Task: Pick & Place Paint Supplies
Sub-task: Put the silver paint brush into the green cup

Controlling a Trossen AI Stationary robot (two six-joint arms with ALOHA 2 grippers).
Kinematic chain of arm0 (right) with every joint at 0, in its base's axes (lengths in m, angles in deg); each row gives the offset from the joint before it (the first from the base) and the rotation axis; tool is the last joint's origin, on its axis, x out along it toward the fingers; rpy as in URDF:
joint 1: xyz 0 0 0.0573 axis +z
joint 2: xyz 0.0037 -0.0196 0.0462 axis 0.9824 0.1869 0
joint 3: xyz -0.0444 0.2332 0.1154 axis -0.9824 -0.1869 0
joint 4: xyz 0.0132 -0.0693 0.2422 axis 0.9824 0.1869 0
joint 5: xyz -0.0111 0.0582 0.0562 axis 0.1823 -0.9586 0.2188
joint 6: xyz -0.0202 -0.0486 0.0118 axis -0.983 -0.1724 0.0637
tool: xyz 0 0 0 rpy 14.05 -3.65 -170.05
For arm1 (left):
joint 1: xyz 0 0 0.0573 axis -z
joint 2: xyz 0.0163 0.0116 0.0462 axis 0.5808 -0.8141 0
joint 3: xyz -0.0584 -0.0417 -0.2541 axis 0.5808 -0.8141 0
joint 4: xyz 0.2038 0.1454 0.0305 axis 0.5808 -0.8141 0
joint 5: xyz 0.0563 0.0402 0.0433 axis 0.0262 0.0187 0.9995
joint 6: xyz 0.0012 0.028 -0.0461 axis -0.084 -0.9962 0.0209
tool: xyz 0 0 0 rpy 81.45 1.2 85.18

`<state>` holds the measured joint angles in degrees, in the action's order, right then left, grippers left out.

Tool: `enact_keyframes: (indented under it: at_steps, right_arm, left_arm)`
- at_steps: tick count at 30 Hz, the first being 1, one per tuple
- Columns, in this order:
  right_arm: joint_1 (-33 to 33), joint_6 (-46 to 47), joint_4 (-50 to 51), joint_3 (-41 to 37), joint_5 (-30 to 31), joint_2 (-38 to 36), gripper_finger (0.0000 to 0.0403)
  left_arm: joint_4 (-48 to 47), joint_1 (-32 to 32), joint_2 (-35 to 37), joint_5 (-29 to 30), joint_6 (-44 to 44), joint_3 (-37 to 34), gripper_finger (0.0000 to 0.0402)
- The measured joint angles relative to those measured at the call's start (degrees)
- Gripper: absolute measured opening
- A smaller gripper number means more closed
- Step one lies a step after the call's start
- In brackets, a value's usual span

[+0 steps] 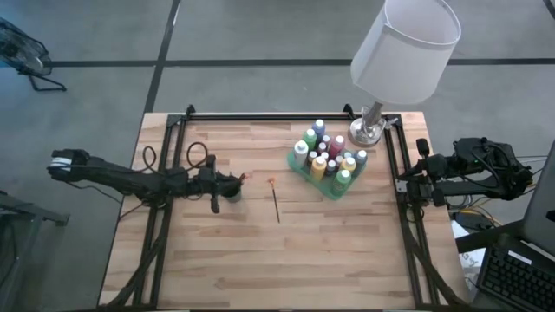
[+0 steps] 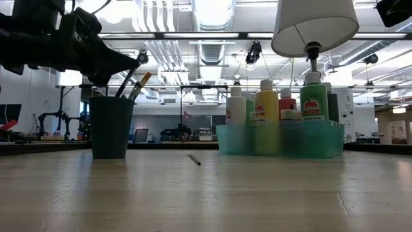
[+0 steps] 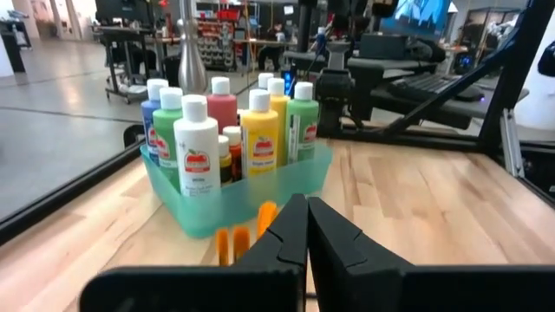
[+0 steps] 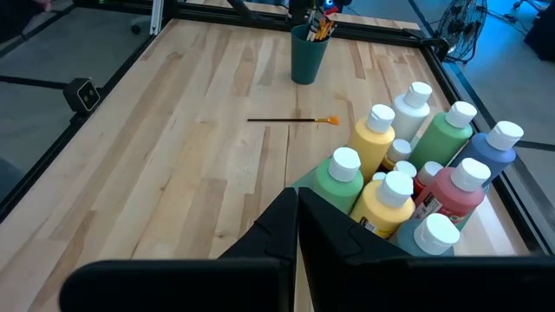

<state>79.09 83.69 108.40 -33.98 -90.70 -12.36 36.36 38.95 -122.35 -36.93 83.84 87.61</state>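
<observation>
Several paint bottles (image 1: 328, 154) with white caps stand in a translucent green tray (image 3: 260, 198) at the table's far right. One thin brush (image 1: 276, 204) with an orange tip lies flat on the wood between the tray and a dark green cup (image 2: 111, 129). More brushes (image 2: 135, 84) stand in that cup, orange tips (image 3: 234, 244) up. My left gripper (image 3: 306, 227) is shut and points level just above the cup's rim, beside those tips. My right gripper (image 4: 295, 208) is shut and hangs at the table's right edge, near the tray. My left gripper is shut with nothing showing between its fingers. One orange brush tip (image 3: 266, 218) stands right against the side of a finger; whether they touch, I cannot tell.
A lamp with a white shade (image 1: 406, 48) stands on its metal base (image 1: 368, 130) at the far right corner, just behind the tray. A black frame rail (image 1: 286, 116) runs round the table's far and side edges. Bare wood lies toward the near edge.
</observation>
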Motion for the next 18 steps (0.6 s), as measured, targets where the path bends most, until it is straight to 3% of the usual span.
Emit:
enact_keyframes:
  at_steps: [12,18]
  right_arm:
    - [0.0,0.0,0.0,0.0,0.0,0.0,0.0008]
    - [0.0,0.0,0.0,0.0,0.0,0.0,0.0008]
  left_arm:
    - [-3.0,0.0,-0.4,0.2,0.9,-0.3,0.0006]
    - [-3.9,0.0,-0.4,1.9,3.6,-0.3,0.0032]
